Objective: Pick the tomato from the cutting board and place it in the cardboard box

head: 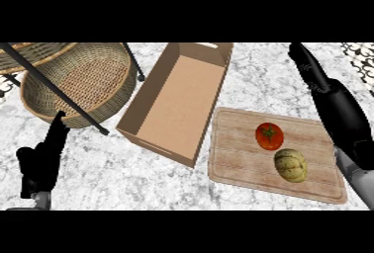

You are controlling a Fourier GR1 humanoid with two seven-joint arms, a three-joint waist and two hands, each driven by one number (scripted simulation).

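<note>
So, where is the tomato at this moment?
In the head view the tomato lies on the cutting board at the right side, just above the melon and to the right of the cardboard box.

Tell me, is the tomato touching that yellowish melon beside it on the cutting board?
Apart. The head view shows a thin strip of bare cutting board between the tomato and the melon.

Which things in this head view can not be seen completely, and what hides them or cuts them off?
- Wicker basket: black rods cross over it; a second basket is cut by the view's left edge.
- Right hand: seen edge-on, its palm side is hidden.
- Left hand: dark, its fingers hard to separate.
- Cardboard box: its near wall hides part of the floor.
</note>
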